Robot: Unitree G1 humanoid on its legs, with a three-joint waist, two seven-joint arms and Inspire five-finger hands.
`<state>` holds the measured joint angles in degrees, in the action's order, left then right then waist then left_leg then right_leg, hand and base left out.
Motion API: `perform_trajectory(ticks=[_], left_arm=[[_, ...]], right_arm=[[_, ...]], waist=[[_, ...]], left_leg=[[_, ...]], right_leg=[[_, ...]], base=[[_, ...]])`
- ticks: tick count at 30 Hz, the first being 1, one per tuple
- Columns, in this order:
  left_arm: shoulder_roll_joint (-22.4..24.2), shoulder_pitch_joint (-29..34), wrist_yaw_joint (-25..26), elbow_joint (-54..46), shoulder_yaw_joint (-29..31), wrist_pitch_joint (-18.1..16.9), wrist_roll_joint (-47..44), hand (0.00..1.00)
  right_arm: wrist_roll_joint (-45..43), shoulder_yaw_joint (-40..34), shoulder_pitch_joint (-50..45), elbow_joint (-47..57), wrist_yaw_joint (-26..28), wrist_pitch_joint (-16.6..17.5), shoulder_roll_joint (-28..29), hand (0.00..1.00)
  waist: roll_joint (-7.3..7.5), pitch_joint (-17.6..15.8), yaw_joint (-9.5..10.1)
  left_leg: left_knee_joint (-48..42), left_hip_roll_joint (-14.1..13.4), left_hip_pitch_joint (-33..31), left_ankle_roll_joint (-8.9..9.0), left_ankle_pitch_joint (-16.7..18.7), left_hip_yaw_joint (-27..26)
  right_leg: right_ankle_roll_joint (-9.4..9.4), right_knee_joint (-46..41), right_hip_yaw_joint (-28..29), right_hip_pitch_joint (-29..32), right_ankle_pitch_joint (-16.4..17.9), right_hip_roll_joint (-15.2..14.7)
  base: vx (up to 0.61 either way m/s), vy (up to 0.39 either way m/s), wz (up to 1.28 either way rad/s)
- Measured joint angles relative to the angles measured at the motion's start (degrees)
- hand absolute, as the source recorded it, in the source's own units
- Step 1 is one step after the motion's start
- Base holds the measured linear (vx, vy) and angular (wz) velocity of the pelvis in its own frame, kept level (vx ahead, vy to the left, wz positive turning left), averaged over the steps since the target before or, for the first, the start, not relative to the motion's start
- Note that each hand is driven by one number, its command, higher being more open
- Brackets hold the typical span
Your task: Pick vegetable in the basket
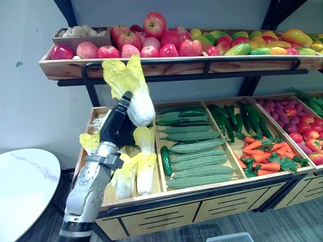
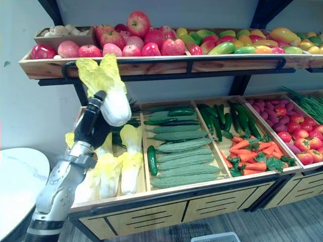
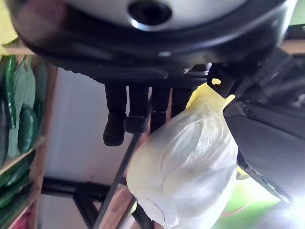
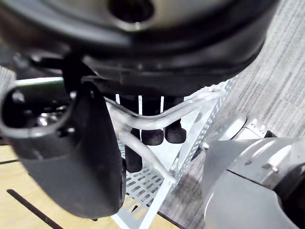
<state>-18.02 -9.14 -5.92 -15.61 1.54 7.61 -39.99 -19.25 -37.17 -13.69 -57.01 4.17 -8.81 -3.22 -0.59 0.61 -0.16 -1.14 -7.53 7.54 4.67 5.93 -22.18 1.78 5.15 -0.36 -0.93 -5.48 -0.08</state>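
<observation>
My left hand (image 1: 118, 127) is raised above the left bin, shut on a pale yellow-green napa cabbage (image 1: 135, 96). The cabbage stands nearly upright, leaves toward the upper shelf. In the left wrist view the cabbage (image 3: 187, 169) is pinched between the thumb and the fingers (image 3: 138, 114). More cabbages (image 1: 141, 166) lie in the bin below. My right hand (image 4: 71, 157) is shut on the wire handle (image 4: 159, 118) of a white plastic basket (image 4: 143, 195). The basket's rim (image 1: 229, 237) shows above the floor before the stand.
A wooden stand holds bins of cucumbers (image 1: 194, 151), carrots (image 1: 262, 154) and red-pink produce (image 1: 298, 121). The upper shelf (image 1: 166, 65) carries apples (image 1: 154, 38) and mangoes, with a black rail (image 1: 202, 63) along its front. A round white table (image 1: 22, 191) stands at lower left.
</observation>
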Motion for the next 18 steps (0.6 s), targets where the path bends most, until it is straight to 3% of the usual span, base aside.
perform_trajectory(ticks=[8, 12, 17, 18], left_arm=[[0.8, 0.0, -2.4, 0.0, -6.3, 0.7, -0.9, 0.0], [1.0, -1.1, -3.1, 0.0, -9.8, 1.7, -1.1, 0.0], [3.1, -3.6, -2.5, 0.1, -12.6, 1.7, -1.1, 0.0], [3.3, -3.7, -1.4, 0.0, -12.3, 1.7, -1.1, 0.0]], right_arm=[[-4.5, -0.5, -0.2, 1.4, -2.4, 0.9, 0.7, 0.0], [-5.8, -2.3, -1.6, 5.4, -3.2, 2.4, 0.8, 0.0], [-5.6, -2.2, -2.7, 18.1, -5.1, 2.0, 0.6, 0.0], [-5.6, -2.1, -2.7, 23.0, -5.6, 0.9, 0.2, 0.0]], waist=[[0.09, 0.0, -1.01], [0.21, 0.0, -2.83], [0.16, -0.2, -4.79], [0.69, -0.4, -5.07]], left_leg=[[0.1, -0.1, 0.5, 0.18, 0.1, -2.4], [0.1, 0.0, 0.9, 0.26, 0.3, -3.6], [-2.7, -0.7, 1.2, 0.97, 1.7, -7.3], [-6.7, -0.7, 0.8, 0.04, 2.5, -5.8]], right_leg=[[-0.02, -1.9, 2.3, 1.6, 0.3, 0.4], [0.08, -2.8, 3.5, 2.2, 0.5, 0.5], [-0.09, -6.8, 8.5, 5.2, 1.4, 2.1], [-0.25, -8.0, 11.1, 5.8, 1.5, 2.7]], base=[[-0.04, -0.01, -0.15], [-0.05, -0.003, -0.16], [-0.02, -0.002, -0.54], [0.0, -0.023, -0.9]])
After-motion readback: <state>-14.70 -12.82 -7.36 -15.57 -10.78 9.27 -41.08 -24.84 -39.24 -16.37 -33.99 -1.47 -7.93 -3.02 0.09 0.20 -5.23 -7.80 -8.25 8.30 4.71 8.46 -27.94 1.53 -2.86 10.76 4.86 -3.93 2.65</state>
